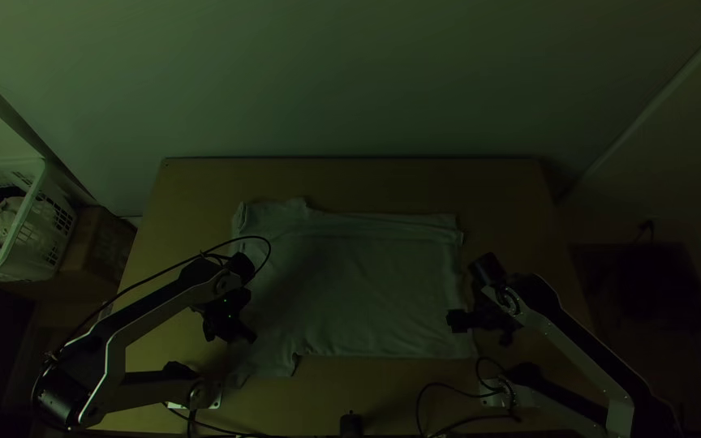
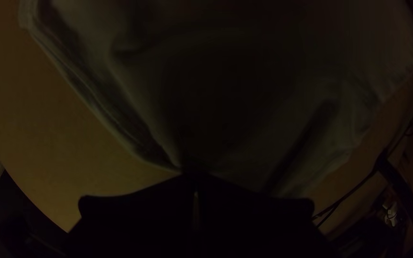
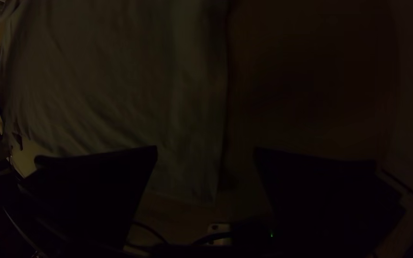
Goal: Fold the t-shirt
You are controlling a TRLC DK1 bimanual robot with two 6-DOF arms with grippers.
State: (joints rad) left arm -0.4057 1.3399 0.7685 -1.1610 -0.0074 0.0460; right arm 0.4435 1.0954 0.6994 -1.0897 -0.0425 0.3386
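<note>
The pale t-shirt (image 1: 359, 284) lies spread on the table, its hem at the right and its collar end at the left, with a long crease along the far side. My left gripper (image 1: 247, 334) is at the collar end; in the left wrist view the gripper (image 2: 196, 184) is shut on the t-shirt (image 2: 135, 86), whose folds run to the fingertips. At the hem's near corner is my right gripper (image 1: 482, 328). The right wrist view shows that gripper (image 3: 205, 153) open, the edge of the t-shirt (image 3: 120, 81) passing between its separated fingers, with no grasp visible.
Bare wooden table (image 1: 350, 182) stretches beyond the t-shirt, with more at its right. Black cables (image 1: 448, 389) loop at the near edge beside a small dark object (image 1: 351, 423). Off the table's left side stand a white basket (image 1: 30, 231) holding cloth and a brown box (image 1: 99, 243).
</note>
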